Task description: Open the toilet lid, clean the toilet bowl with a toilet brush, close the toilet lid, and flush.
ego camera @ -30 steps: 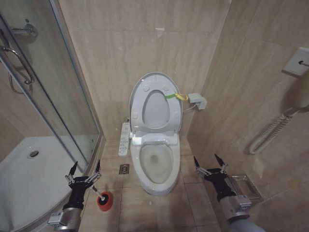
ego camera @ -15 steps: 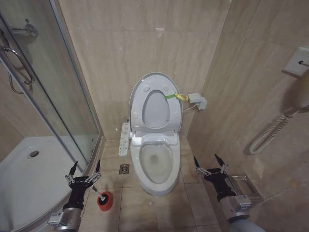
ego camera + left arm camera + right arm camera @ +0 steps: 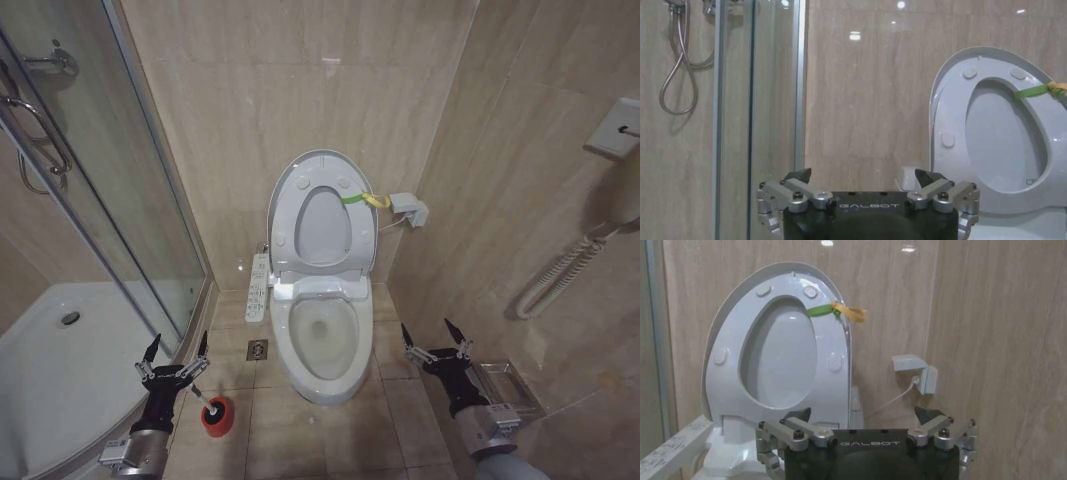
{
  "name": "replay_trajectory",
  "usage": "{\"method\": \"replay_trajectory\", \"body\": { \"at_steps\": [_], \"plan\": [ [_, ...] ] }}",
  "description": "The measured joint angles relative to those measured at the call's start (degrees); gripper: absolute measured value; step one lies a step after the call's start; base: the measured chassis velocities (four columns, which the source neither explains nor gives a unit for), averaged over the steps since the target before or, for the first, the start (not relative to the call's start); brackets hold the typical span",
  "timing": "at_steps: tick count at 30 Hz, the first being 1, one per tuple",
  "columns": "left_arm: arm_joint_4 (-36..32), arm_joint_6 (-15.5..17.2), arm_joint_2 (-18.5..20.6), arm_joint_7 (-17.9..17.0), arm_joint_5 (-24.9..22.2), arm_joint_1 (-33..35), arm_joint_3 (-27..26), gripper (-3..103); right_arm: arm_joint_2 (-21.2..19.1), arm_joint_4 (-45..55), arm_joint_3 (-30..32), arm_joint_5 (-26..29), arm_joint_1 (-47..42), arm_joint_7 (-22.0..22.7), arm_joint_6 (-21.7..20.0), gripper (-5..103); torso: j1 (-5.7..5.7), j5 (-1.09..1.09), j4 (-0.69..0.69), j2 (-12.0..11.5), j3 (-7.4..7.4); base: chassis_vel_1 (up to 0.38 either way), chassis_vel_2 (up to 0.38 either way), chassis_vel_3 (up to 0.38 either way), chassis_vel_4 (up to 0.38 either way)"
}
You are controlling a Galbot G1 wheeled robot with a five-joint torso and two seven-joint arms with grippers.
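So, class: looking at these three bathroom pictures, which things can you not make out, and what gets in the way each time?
- Toilet brush, head view: its handle runs behind the open left gripper, so its top is hidden.
- Toilet lid, left wrist view: its far side is cut off by the picture's edge.
- Toilet bowl, head view: too small to judge the water hole.
- Open right gripper, head view: its arm is cut off by the bottom edge.
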Motion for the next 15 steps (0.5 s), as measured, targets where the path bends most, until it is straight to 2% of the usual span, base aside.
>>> {"method": "replay_trajectory", "body": {
  "at_steps": [3,5,8,9,12,14,15],
  "plan": [
    [0.0,0.0,0.0,0.0,0.0,0.0,0.0,100,2.3,-3.0,-1.3,-0.2,6.2,-1.4,-6.1,100,0.00,0.02,0.01,0.0,0.00,0.000,0.000,0.000,0.000],
    [0.0,0.0,0.0,0.0,0.0,0.0,0.0,100,2.7,-3.4,-1.5,-0.3,7.2,-1.6,-7.1,100,0.00,0.01,0.02,0.0,0.00,0.000,0.000,0.000,0.000],
    [0.0,0.0,0.0,0.0,0.0,0.0,0.0,100,5.3,-6.8,-2.9,-0.6,14.3,-3.2,-14.1,100,0.00,0.01,0.02,0.0,0.00,0.000,0.000,0.000,0.000],
    [0.0,0.0,0.0,0.0,0.0,0.0,0.0,100,5.3,-6.8,-2.9,-0.6,14.3,-3.2,-14.1,100,0.00,0.01,0.02,0.0,0.00,0.000,0.000,0.000,0.000],
    [0.0,0.0,0.0,0.0,0.0,0.0,0.0,100,7.3,-9.3,-4.0,-0.9,19.6,-4.4,-19.3,100,0.01,0.01,0.02,0.0,0.00,0.000,0.000,0.000,0.000],
    [0.0,0.0,0.0,0.0,0.0,0.0,0.0,100,7.7,-10.3,-3.8,-1.3,21.4,-4.8,-19.8,100,0.01,0.03,0.05,0.0,0.01,0.000,0.000,0.000,0.000],
    [0.0,0.0,0.0,0.0,0.0,0.0,-0.1,100,7.0,-10.9,-2.2,-2.0,22.3,-4.8,-18.8,100,0.01,0.01,0.05,0.0,0.01,0.000,0.000,0.000,0.000]
  ]
}}
